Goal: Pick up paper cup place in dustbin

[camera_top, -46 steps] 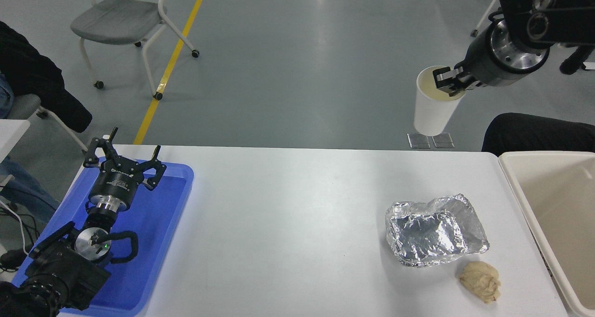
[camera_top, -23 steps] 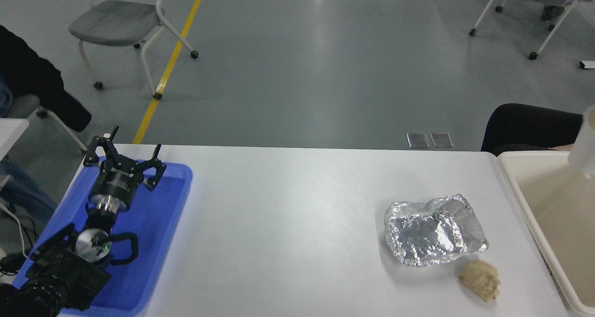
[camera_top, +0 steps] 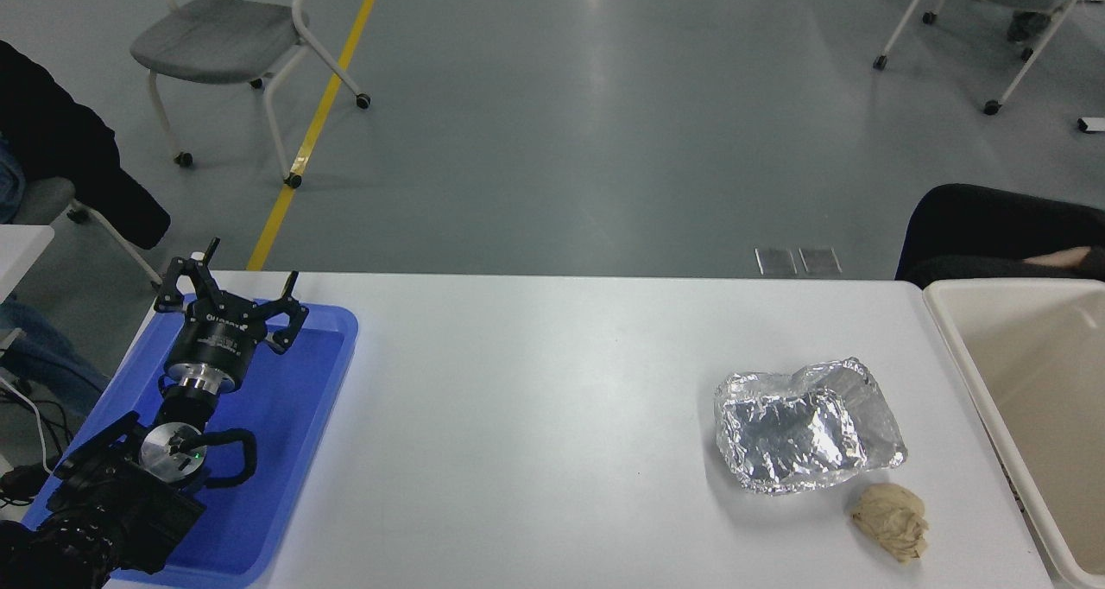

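Note:
The paper cup is out of view. The cream dustbin (camera_top: 958,347) stands at the table's right edge, cut off by the picture's border, and the part of its inside that shows holds nothing. My right arm and its gripper do not show anywhere. At the lower left my left gripper (camera_top: 226,291) stays parked over the blue tray (camera_top: 293,451), open with nothing between its fingers.
A crumpled foil tray (camera_top: 807,438) and a beige paper wad (camera_top: 891,520) lie on the white table (camera_top: 518,416) just left of the dustbin. A person's dark sleeve (camera_top: 993,231) rests behind the dustbin. Chairs stand on the floor beyond.
My right gripper, shut on the cup above the table's far right, swung right out of the picture. Half a second ago the cup showed at the right edge over the dustbin; now it is gone.

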